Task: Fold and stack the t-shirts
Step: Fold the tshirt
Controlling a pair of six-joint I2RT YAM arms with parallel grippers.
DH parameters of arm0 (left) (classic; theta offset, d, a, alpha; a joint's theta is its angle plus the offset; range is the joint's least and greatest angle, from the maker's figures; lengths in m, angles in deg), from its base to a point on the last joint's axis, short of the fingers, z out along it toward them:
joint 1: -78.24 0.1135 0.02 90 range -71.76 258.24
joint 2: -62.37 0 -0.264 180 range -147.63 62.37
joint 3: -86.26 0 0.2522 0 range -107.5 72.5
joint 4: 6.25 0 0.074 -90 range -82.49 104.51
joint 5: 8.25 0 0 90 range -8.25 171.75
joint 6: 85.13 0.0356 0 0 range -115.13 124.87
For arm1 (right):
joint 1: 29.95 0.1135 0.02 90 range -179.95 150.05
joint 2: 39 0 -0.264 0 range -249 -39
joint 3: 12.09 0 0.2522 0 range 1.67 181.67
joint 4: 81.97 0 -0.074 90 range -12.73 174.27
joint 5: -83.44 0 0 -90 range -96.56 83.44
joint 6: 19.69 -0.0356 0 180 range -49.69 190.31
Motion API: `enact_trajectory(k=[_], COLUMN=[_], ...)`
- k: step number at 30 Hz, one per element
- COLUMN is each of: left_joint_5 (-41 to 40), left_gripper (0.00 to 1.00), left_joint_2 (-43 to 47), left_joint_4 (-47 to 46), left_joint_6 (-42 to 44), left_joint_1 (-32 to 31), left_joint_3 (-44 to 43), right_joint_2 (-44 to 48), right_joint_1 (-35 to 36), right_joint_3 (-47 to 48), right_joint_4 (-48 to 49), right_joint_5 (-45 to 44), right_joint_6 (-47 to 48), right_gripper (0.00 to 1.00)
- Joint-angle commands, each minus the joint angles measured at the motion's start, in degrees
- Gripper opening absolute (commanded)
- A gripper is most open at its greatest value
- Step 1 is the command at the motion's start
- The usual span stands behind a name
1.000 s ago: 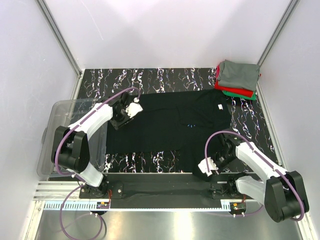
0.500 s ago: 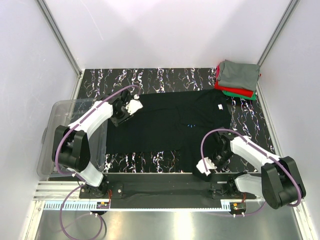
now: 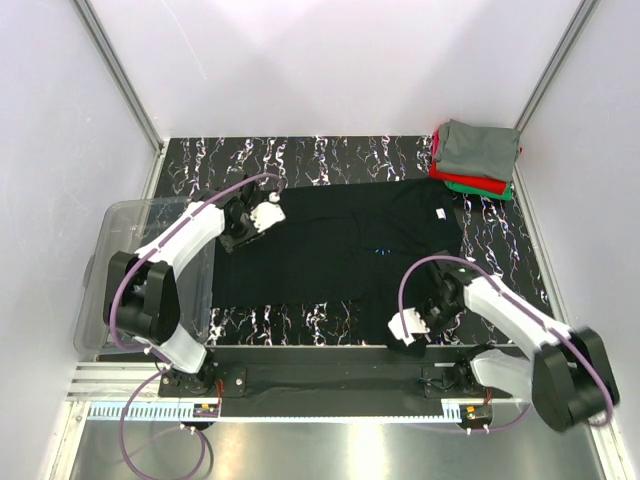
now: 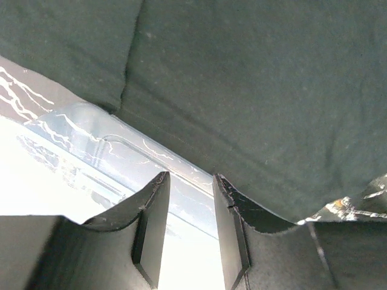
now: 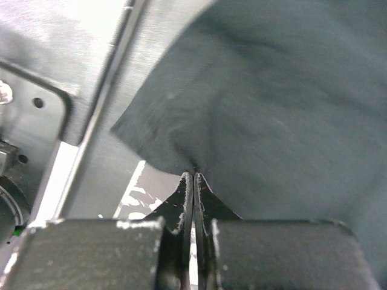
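The black t-shirt lies flat on the table, which is black with thin white squiggles like stone. The shirt's long side runs from left to right. Its neck points right, where a small white neck tag shows, and a tiny blue logo sits near the middle. The cloth looks soft and a bit wrinkled. In the far right corner three folded shirts make a neat pile: a grey shirt on top, a red shirt under it and a green shirt at the bottom. The left gripper is at the far left corner of the black shirt. Its dark fingers are a little way apart and nothing sits between them. The shirt's edge lies just past them, with the rim of the clear bin showing beside the cloth. The right gripper is at the near right edge of the shirt. Its two tips are pressed tight together and pinch a bit of the black cloth.
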Motion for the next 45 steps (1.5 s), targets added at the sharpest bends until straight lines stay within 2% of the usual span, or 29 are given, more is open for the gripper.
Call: enact_trajectory(k=[1,8,16,24,27,32,35,45], left_joint_5=[2.00,2.18,2.35,-0.99,-1.25,-0.90,-0.03,-0.55], left_gripper=[0.39,0.40,0.42,0.45,0.46,0.48,0.49,0.47], left_joint_2=[5.38,5.75,2.23,-1.81,-2.17,-1.11,-0.32,2.05], left_joint_4=[2.81,8.44,13.18,14.33,14.94,15.21,15.21,15.82], left_joint_6=[8.69,16.69,19.25,21.44,21.79,22.06,21.19,15.73], left_joint_1=[0.23,0.23,-0.73,-2.76,-3.55,-5.30,-6.27,-11.90], left_joint_3=[3.58,7.46,9.49,10.98,11.95,13.71,14.59,16.95], right_joint_2=[8.17,13.19,13.72,16.01,14.43,8.72,6.69,3.62], right_joint_1=[0.55,0.55,0.55,-0.24,-1.82,-9.71,-13.15,-16.42], right_joint_3=[3.43,4.67,4.58,3.70,3.79,7.91,9.50,11.43], right_joint_4=[-2.59,-4.01,-3.48,-3.92,-2.08,-0.06,-0.06,1.00], right_joint_5=[-0.05,-3.57,-7.26,-9.81,-10.07,-6.91,-6.38,-6.91], right_joint_6=[-7.19,-18.17,-22.93,-24.86,-27.32,-31.71,-30.50,-28.47], right_gripper=[0.00,0.00,0.00,0.00,0.00,0.00,0.00,0.00])
